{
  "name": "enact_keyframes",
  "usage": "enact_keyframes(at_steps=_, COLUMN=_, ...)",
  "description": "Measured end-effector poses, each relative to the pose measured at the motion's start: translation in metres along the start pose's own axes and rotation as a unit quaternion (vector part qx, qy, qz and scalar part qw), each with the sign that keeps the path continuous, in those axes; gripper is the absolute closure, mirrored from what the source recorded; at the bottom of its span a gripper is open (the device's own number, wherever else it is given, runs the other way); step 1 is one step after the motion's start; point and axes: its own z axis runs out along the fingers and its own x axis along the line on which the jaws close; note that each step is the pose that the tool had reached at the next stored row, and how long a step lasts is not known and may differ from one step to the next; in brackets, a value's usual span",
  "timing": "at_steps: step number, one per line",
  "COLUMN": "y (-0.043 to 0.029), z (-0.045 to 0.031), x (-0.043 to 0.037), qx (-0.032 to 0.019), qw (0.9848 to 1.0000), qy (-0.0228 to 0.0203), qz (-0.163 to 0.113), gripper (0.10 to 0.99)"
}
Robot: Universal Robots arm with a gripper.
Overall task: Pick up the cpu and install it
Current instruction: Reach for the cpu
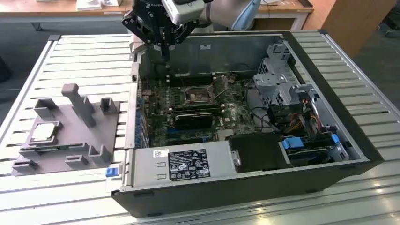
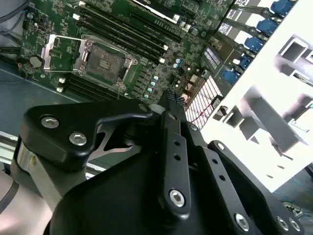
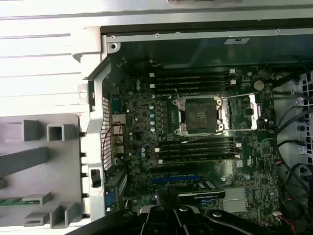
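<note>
Work on the task looks barely begun. The small, flat, silvery square cpu (image 1: pixel 45 132) lies outside the open dark-grey metal computer case (image 1: pixel 250 197), well off the case's side wall on the exterior view's left. It rests flat in a recess of a grey moulded plastic fixture (image 1: pixel 106 136) that stands just beside that wall on the pale slatted metal table (image 1: pixel 81 61).

The black linkage-arm gripper (image 1: pixel 166 52) hangs over the case's far corner on that same side, above the green motherboard. Its fingers look pressed together with nothing between them; in the second wrist view the tips (image 2: pixel 172 99) appear to meet.

Deep in the case, near the middle of the board, the dark square socket frame (image 3: pixel 199 115) looks empty. Its thin metal lever (image 3: pixel 205 138) lies slantwise beside it, between rows of long black memory slots (image 3: pixel 195 78).

My reading of the risks:
- **Clipping the case:** the gripper is low and close to the case's wall, so a sideways move toward the cpu could clip the rim.
- **Poor grip:** the chip is thin and flat, and an off-centre pinch could tilt or drop it.
- **Socket damage:** setting it in turned or tilted could bend the socket's fine contacts.
- **Snagging:** the loose lever could catch a finger.
</note>
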Motion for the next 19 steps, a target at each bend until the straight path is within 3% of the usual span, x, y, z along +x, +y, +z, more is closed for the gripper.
enact_keyframes(at_steps=7, y=0.0000, z=-0.0001, x=0.0008, qx=0.0001, qw=1.0000, qy=0.0000, qz=0.000, gripper=0.980)
enact_keyframes(at_steps=19, y=-0.0007, z=-0.0002, x=0.0094, qx=0.0000, qw=1.0000, qy=0.0000, qz=0.000, gripper=0.980)
